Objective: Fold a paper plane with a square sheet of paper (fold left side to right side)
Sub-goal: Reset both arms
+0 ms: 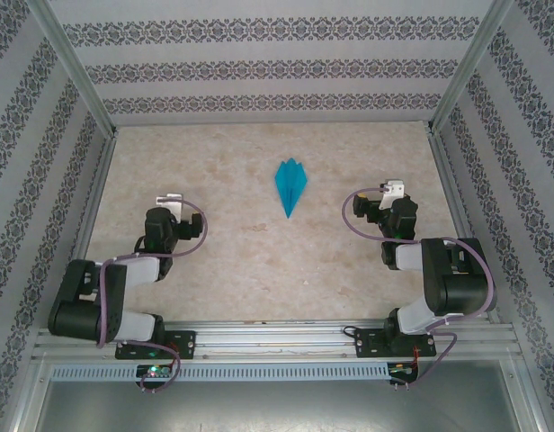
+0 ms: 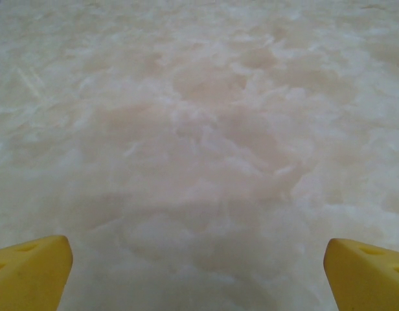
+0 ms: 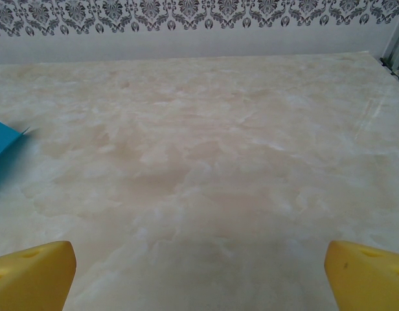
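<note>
So the small pointed teal-blue paper plane [image 1: 290, 185] is lying flat around the middle of the beige marbled tabletop [image 1: 223, 261]. Its nose points toward the arm bases and its wider layered end toward the patterned back wall. It sits between the two arms, well apart from both. On the right wrist cam, a teal corner of it pokes in at the left edge.

The left gripper [image 1: 172, 202] and right gripper [image 1: 392, 189] are both spread wide with nothing in them. On each wrist cam the chunky yellow fingers [image 2: 31, 272] sit in the bottom corners with just bare table between them. Nothing is touching the paper.

To me the folding looks done and the arms look parked, so the risk from here is mostly messing up a finished thing:

- It's thin paper with stacked creases and nothing pressing on them, so I'd guess the layers could spring up a bit by themselves.
- If either arm goes back in low, a wide-open finger could catch a wing edge. Paper that light would probably slide on this smooth top or peel open instead of staying put.
- A pinch anywhere but along the central spine would likely crumple the layers.
- The looping purple cables [image 1: 201, 225] near the wrists could brush the plane if an arm swings across the middle.
</note>
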Controlling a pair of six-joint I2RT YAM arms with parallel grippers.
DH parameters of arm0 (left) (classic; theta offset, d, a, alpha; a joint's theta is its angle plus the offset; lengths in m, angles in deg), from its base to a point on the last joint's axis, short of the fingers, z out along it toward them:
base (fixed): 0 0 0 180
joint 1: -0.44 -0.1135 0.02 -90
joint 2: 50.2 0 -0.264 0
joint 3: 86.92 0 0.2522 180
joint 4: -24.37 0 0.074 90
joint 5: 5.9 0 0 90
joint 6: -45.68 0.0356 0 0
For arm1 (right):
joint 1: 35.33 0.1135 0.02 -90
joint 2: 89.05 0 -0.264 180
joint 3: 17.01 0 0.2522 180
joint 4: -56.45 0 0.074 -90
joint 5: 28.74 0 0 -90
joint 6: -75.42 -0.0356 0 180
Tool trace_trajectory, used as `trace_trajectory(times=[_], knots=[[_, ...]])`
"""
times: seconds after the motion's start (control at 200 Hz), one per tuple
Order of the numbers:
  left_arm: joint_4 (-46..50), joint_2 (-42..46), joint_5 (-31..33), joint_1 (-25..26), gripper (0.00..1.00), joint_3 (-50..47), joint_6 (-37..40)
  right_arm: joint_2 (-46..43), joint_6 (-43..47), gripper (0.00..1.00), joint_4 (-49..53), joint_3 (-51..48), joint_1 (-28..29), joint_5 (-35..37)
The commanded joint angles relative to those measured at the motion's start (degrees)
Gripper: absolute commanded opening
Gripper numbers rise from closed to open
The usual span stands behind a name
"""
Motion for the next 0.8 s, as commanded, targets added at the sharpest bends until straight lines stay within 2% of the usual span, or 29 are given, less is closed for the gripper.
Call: trace_trajectory(times=[0.0,0.145,0.3,0.794], knots=[[-10.12,-4.28,-3.61,-1.65,1.00,2.05,2.28,-0.29,0.17,0.98,-0.52,0.41,0.73,0.60],[-19.82,-10.83,-5.78,-4.16,1.00,0.42,-0.11,-0.29,0.15,0.98,-0.52,0.45,0.75,0.60],[-13.58,-9.90,-5.40,-5.33,1.00,2.71,-1.81,-0.29,0.13,0.98,-0.51,0.45,0.71,0.61],[-14.74,-10.22,-5.04,-5.33,1.00,2.47,-1.59,-0.13,0.22,0.98,-0.43,0.51,0.81,0.69]])
